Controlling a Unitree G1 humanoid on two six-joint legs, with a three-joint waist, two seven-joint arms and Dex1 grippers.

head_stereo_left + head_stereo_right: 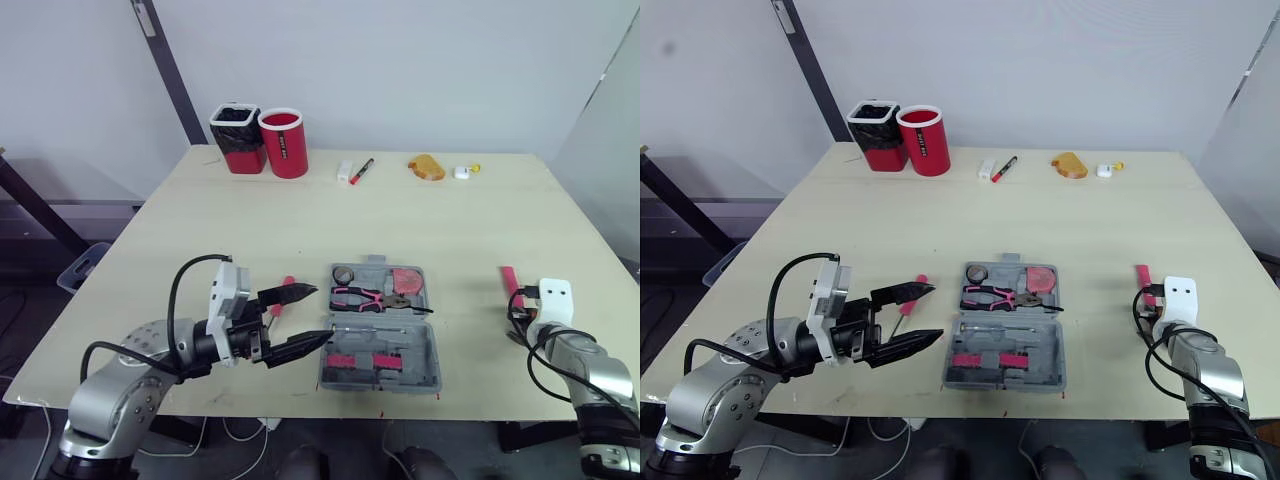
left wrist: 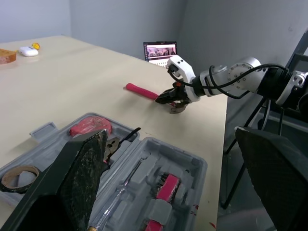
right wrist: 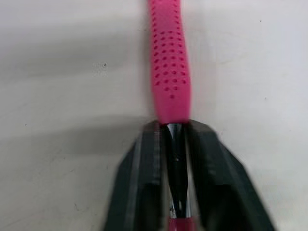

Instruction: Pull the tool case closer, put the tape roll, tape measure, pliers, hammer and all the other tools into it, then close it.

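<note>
Head-camera view with 12 o'clock at the far edge. The table [image 1: 400, 215] carries the grey tool case [image 1: 380, 345], lying open at 6 o'clock, near the front edge, both halves flat. Its far half holds the tape roll [image 1: 343, 274], the pliers [image 1: 365, 297] and the tape measure [image 1: 406, 280]. The hammer [image 3: 168, 62] lies at about 4 o'clock, well apart from the case, pink grip pointing toward 12. The right gripper [image 3: 174, 126] is clamped on the bare metal shaft just below that grip. By judgement the hammer is stiff and head-heavy. The polished shaft is likely slippery, so a hold this close to the heavy end should limit swing, while the dimpled grip would offer better friction. The left gripper [image 1: 318, 313] hovers at 9 o'clock of the case, jaws spread wide and holding nothing. Beside it at the same side lies what appears to be a pink-handled screwdriver [image 1: 920, 280], not yet stowed. The path from hammer to case looks unobstructed, though the pliers already loaded sit nearest the hammer's line of approach. At 11 o'clock stand a black bin [image 1: 236, 138] and a red cup [image 1: 284, 143]. A marker [image 1: 361, 171] lies at 12 o'clock, out of the way.
</note>
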